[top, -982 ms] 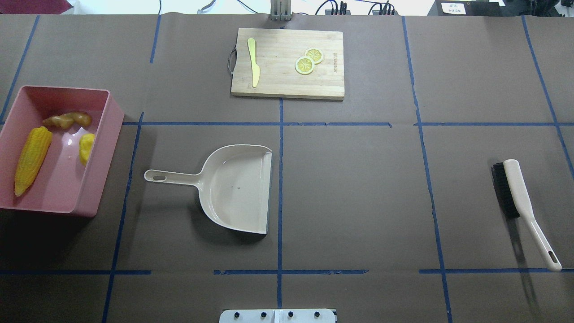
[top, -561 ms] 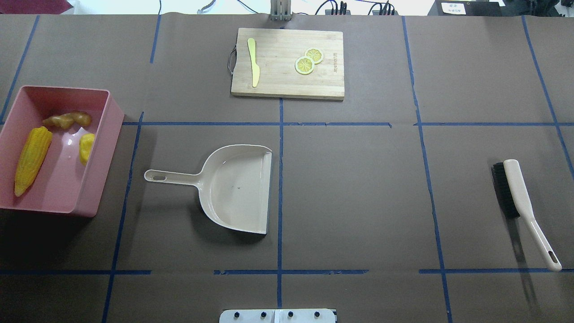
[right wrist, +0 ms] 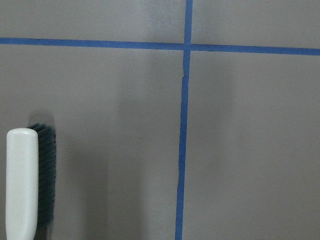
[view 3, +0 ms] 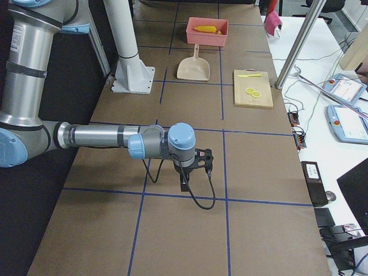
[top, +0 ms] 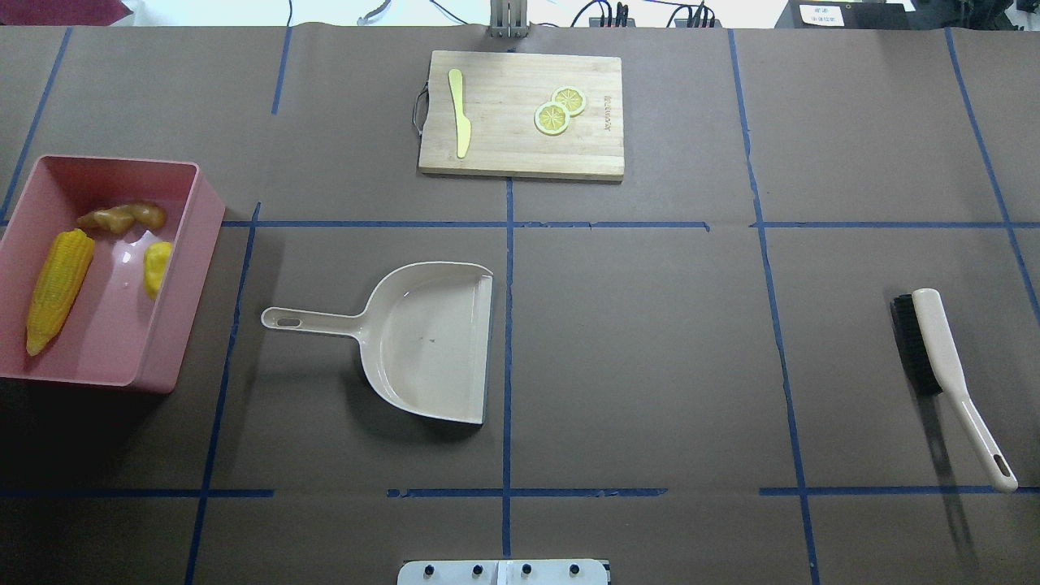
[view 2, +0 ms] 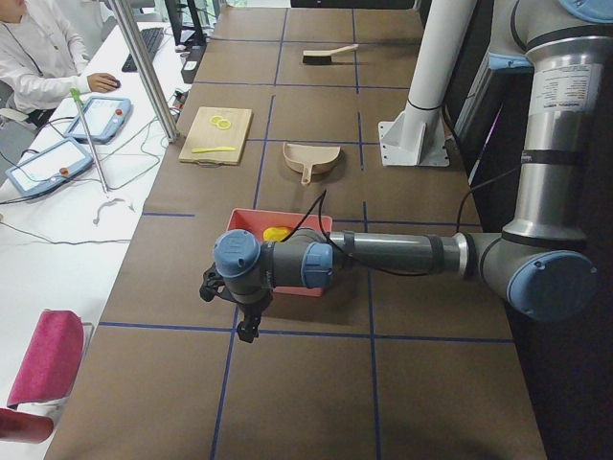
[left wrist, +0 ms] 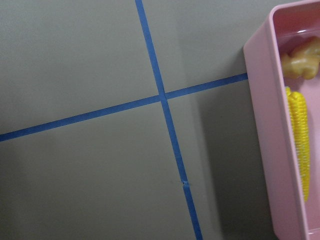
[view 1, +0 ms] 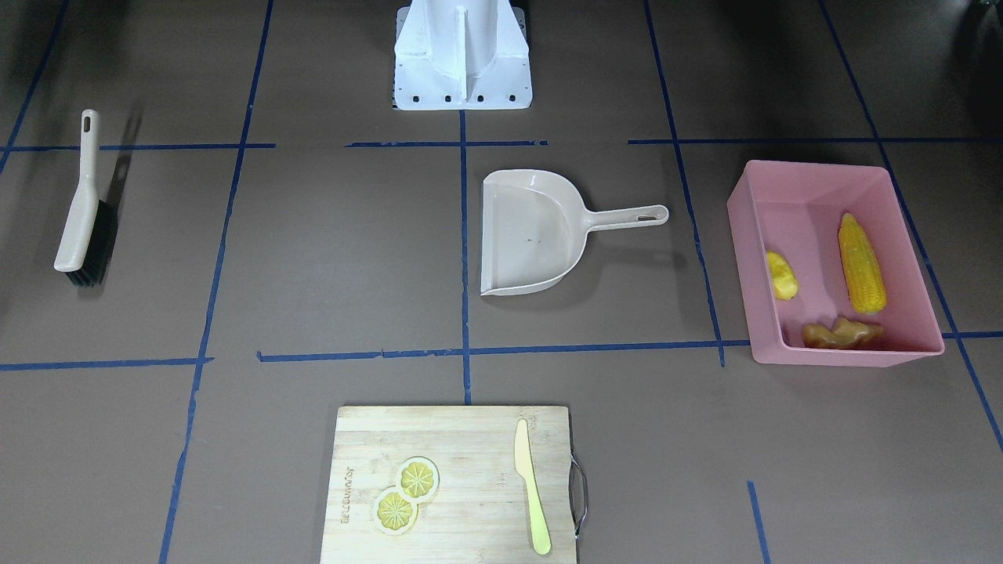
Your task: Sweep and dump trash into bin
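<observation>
Lying inside the pink bin (top: 185,268) at the left end of the counter (top: 650,325) are all three trash pieces. The corn cob (top: 57,288) is along the outer wall, the ginger root (top: 122,217) is at the far end, and the small yellow potato-like piece (top: 157,266) is against the inner wall.

The overhead and front-facing views show these contents. They also show the beige dustpan (top: 422,341) near the counter's middle, its handle pointing toward the bin, and the brush (top: 934,345) well apart at the right end.

Only the side views show the arms:
- Exterior left: the left gripper (view 2: 245,326) hangs above the counter just beside the bin.
- Exterior right: the right gripper (view 3: 185,183) hangs above the counter's right end.

The jaws of both grippers are spread wide open.

The left wrist view shows one bin wall with the corn cob and the ginger root behind it. The right wrist view shows the bristle end of the brush near crossing blue tape lines (right wrist: 182,150).
</observation>
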You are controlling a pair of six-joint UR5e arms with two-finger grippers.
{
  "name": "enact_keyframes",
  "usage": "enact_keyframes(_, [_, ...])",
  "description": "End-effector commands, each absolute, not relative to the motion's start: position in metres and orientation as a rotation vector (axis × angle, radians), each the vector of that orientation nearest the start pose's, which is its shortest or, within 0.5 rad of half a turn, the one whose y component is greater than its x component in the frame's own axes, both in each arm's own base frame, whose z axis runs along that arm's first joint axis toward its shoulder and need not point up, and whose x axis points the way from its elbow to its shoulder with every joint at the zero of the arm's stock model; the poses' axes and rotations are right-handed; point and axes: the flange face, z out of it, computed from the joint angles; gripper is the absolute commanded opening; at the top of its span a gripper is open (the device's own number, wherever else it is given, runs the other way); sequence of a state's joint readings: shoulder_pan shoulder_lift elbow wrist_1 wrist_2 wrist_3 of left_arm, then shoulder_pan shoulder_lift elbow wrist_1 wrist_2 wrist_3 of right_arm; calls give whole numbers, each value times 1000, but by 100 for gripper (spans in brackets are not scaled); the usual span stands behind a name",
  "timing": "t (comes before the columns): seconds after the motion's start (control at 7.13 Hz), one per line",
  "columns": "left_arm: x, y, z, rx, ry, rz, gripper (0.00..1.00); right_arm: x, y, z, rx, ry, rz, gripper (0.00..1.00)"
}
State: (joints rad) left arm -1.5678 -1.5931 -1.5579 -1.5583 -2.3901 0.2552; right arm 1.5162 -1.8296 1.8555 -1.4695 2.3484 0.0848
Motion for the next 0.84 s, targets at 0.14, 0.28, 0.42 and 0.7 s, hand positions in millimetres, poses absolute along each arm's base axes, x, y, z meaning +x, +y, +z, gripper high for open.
enact_keyframes(0.14, [-59, -500, 651, 106, 810, 248, 100, 41, -394, 623, 60, -782, -21, 100])
enact_keyframes(0.28, [-59, -502, 650, 108, 808, 250, 100, 41, -394, 623, 60, -782, -21, 100])
enact_keyframes(0.42, [-60, -503, 650, 108, 807, 250, 100, 41, -394, 623, 59, -781, -21, 100])
enact_keyframes(0.7, [-60, -503, 650, 108, 805, 250, 100, 41, -394, 624, 57, -781, -20, 100])
